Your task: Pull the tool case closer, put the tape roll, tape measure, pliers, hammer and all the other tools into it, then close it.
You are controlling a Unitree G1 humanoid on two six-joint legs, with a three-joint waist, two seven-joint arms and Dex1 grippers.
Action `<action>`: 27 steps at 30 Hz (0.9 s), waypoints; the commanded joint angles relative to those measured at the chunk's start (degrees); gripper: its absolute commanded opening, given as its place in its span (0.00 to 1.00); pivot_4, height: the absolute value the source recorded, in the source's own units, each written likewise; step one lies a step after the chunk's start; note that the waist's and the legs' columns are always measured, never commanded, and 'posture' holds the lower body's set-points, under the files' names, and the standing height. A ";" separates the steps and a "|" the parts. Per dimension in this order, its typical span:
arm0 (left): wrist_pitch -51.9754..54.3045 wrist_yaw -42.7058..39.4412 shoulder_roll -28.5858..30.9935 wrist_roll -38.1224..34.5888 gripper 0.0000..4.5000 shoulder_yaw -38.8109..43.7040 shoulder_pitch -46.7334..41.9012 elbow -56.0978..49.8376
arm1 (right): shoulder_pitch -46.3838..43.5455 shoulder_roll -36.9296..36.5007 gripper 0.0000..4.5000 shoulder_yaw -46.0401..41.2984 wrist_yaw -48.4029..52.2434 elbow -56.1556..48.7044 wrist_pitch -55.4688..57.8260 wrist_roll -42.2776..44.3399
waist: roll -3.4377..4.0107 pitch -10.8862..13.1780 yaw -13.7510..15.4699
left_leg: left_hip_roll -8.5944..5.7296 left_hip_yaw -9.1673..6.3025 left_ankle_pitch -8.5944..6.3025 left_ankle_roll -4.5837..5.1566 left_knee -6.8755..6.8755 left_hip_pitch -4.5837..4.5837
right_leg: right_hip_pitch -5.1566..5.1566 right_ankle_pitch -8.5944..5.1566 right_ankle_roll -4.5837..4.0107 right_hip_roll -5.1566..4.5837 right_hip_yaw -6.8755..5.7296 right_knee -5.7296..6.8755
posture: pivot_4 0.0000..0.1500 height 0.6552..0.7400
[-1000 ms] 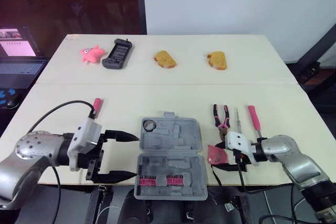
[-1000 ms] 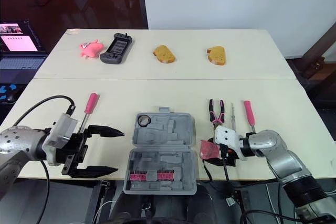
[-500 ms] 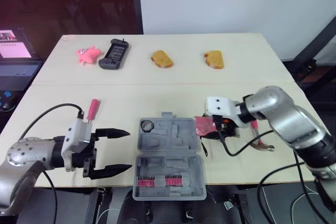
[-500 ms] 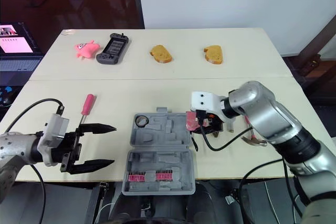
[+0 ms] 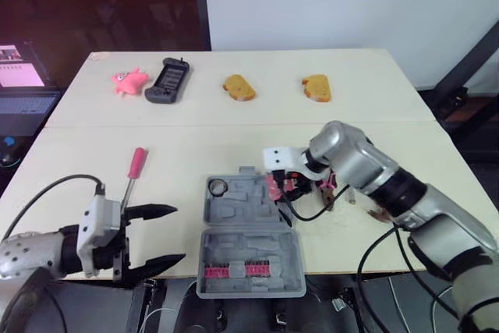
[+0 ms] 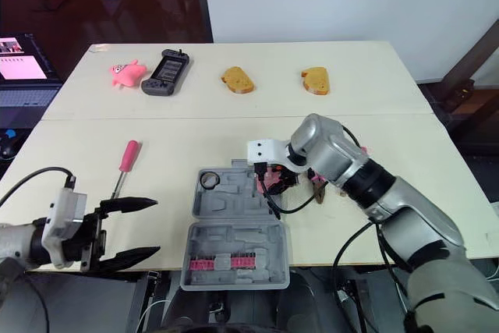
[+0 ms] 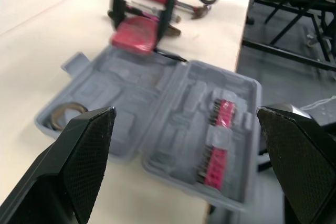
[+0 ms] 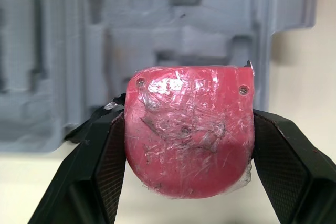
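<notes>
The grey tool case (image 5: 251, 232) lies open at the table's front middle, with a tape roll (image 5: 221, 186) in a pocket of its far half and red bits (image 5: 248, 271) in the near half. My right gripper (image 5: 282, 187) is shut on the red tape measure (image 8: 189, 129) and holds it over the case's right far edge. My left gripper (image 5: 178, 233) stands open to the left of the case, with nothing between its fingers. A red-handled screwdriver (image 5: 134, 169) lies left of the case. The pliers (image 6: 318, 190) and the hammer (image 7: 194, 8) lie right of the case, partly hidden by my right arm.
Along the far side of the table sit a pink toy (image 5: 128, 81), a dark handheld device (image 5: 168, 81) and two bread pieces (image 5: 238, 87) (image 5: 316, 88). A laptop (image 5: 19, 76) stands off the table's left side. Black cables hang below my right wrist.
My right arm has carried the tape measure from the table's front right leftwards to the case's right edge. My left gripper has drawn back to the left, still open.
</notes>
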 commanded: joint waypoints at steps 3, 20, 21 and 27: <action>-1.03 0.47 0.05 -0.28 1.00 1.94 0.36 -1.79 | -1.39 3.00 0.66 0.07 -0.60 2.88 -2.20 -3.18 | 0.00 0.00 0.12 | 0.00 0.02 0.00 -0.01 0.01 0.00 | 0.01 0.00 0.00 0.00 0.00 0.00 | 1.00 0.75; -2.26 0.35 -0.06 0.65 1.00 2.37 2.00 -1.68 | 0.71 7.61 0.66 -0.37 -2.30 11.21 -9.99 -7.40 | -0.05 -0.07 -0.36 | 0.05 0.03 0.03 -0.07 -0.02 0.07 | 0.03 0.01 -0.03 0.04 -0.01 0.00 | 1.00 0.75; -2.34 0.25 -0.04 0.71 1.00 2.47 2.06 -1.59 | 0.98 7.85 0.66 -0.65 -2.38 11.30 -10.44 -7.35 | -0.05 -0.06 -0.40 | 0.05 0.03 0.03 -0.07 -0.02 0.07 | 0.03 0.01 -0.03 0.05 -0.01 0.00 | 1.00 0.75; -2.60 -0.16 0.09 1.12 1.00 2.88 2.20 -1.20 | 2.16 8.88 0.66 -1.38 -2.13 12.09 -11.46 -7.53 | -0.06 -0.08 -1.06 | 0.06 0.02 0.03 -0.09 -0.03 0.07 | 0.04 0.02 -0.04 0.06 -0.01 0.00 | 1.00 0.75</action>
